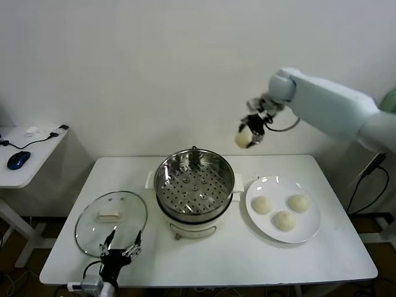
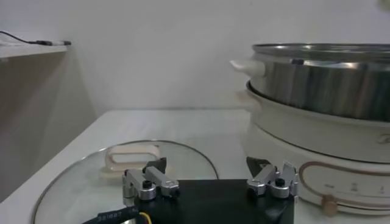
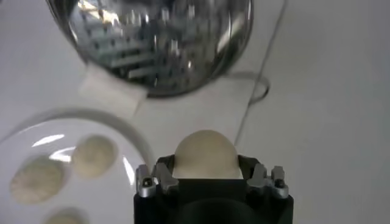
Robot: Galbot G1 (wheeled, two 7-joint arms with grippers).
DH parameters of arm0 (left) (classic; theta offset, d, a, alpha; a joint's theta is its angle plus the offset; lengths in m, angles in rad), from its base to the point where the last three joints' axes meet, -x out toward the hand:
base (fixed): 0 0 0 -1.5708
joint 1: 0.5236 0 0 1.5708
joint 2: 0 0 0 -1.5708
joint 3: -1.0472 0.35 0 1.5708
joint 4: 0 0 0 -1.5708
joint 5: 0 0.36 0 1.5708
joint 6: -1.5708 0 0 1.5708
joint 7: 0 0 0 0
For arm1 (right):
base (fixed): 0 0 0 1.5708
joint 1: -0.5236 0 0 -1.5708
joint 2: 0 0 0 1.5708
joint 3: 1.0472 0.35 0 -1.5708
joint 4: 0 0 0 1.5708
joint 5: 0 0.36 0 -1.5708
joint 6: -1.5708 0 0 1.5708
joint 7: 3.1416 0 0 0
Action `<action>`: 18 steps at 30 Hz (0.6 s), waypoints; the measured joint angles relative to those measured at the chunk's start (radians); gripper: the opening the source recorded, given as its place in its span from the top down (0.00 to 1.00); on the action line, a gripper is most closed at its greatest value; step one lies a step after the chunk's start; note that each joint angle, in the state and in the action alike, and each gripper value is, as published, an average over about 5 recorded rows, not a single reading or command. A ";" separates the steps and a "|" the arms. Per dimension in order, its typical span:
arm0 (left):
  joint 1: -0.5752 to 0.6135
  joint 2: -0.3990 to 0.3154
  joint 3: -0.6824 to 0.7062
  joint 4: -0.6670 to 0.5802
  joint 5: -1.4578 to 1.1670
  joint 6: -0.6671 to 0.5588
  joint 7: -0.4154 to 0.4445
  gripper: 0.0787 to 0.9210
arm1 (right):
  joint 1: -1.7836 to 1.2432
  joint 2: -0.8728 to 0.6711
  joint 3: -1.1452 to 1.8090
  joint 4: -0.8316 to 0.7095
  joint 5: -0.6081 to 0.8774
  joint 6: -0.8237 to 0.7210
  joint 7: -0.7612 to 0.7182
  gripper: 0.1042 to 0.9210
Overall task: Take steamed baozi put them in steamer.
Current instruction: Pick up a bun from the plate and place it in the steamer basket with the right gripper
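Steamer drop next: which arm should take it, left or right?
Right. The right gripper already holds a baozi in the air, above and behind the steamer. The left gripper is open and empty, low by the glass lid.

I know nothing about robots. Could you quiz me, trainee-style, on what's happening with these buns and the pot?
1. True or false: the right claw holds a round cream-white dough bun in the air.
2. How many buns lie on the flat white plate?
3. Where is the round glass lid? A) on the shiny steel steamer pot B) flat on the white table, near the left claw C) on the plate

Key: 1 true. 2 three. 3 B; the pot's perforated tray is empty.
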 measured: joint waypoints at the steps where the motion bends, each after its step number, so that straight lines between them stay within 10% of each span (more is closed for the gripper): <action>1: 0.002 0.000 0.001 0.000 0.000 -0.001 0.000 0.12 | 0.009 0.012 -0.008 0.022 -0.001 0.026 0.003 0.28; 18: 0.019 -0.006 0.006 0.003 0.022 -0.018 -0.007 0.12 | -0.203 0.121 0.045 0.012 -0.501 0.422 0.207 0.27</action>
